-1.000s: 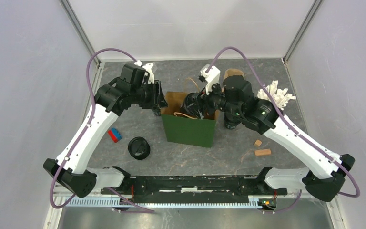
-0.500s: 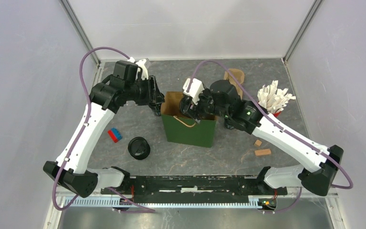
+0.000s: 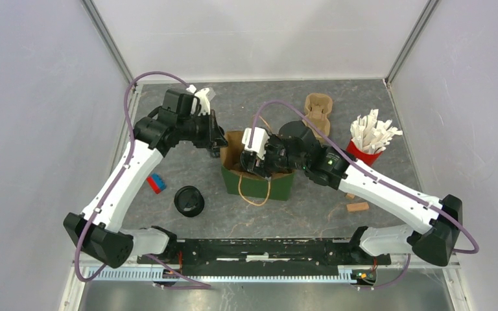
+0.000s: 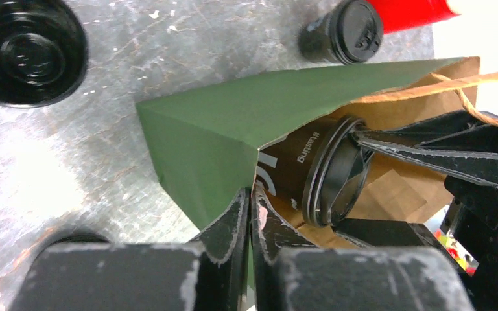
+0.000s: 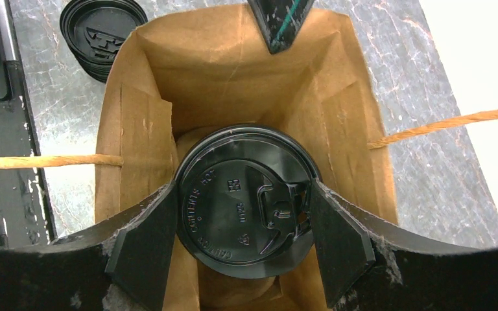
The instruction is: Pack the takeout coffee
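— Why does one open black container sit alone toward the surface's near-left corner?
— Waiting its turn, I judge. Mid-surface, the right claw (image 5: 243, 223) clamps a coffee cup (image 5: 227, 188) at the lid, low inside the green paper bag (image 3: 262, 186).
— And the left claw (image 4: 251, 210)?
— Pinched closed on the bag's rim, farther back, keeping the mouth open.
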`<state>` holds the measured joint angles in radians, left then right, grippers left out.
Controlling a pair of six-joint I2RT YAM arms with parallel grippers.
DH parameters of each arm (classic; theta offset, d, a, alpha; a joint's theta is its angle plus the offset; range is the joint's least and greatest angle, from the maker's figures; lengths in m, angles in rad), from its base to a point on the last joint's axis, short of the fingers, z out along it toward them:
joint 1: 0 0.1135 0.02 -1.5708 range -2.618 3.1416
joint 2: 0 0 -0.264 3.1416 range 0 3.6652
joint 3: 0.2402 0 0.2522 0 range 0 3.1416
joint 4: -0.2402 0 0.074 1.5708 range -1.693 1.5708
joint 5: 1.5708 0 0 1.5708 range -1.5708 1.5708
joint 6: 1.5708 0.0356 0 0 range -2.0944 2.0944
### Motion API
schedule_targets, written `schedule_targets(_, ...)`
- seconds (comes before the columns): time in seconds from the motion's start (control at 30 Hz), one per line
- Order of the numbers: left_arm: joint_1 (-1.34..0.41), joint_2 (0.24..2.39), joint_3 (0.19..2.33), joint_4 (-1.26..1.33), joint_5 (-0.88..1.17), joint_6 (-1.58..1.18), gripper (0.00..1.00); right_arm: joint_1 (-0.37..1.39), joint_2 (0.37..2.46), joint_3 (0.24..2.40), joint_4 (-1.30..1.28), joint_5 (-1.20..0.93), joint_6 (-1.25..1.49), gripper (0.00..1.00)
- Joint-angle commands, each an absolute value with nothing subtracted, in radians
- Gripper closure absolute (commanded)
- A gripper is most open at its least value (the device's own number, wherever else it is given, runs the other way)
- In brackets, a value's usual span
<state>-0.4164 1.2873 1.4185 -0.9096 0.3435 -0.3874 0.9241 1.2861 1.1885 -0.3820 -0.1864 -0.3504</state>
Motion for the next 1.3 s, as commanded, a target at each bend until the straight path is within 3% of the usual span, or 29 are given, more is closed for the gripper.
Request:
schedule_targets(0.0,-0.418,1.213,1.354,-0.733,0.479,-0.349,0.95,0.942,1.237,1.158,-0.336,-0.187,-0.399,0.28)
schedule_targets(0.47,-0.419,1.036,1.106,-0.37,0.544,-0.269,0.97,0.942,1.308,1.167,-0.245,-0.177,-0.521,0.27)
schedule_targets(0.67,-0.419,1.035,1.138,-0.562,0.452,-0.282,0.57,0.983,1.25,1.02,-0.186,-0.14,-0.52,0.28)
schedule_targets(0.73,-0.418,1.038,1.173,-0.665,0.43,-0.307,0.48,0.996,1.224,0.976,-0.152,-0.101,-0.516,0.28)
schedule_targets(1.03,-0.418,0.943,1.157,-0.806,0.439,-0.373,0.33,1.037,1.198,0.887,-0.094,-0.031,-0.557,0.28)
schedule_targets(1.27,-0.418,0.923,1.105,-0.844,0.425,-0.336,0.32,1.052,1.213,0.9,-0.107,-0.008,-0.578,0.28)
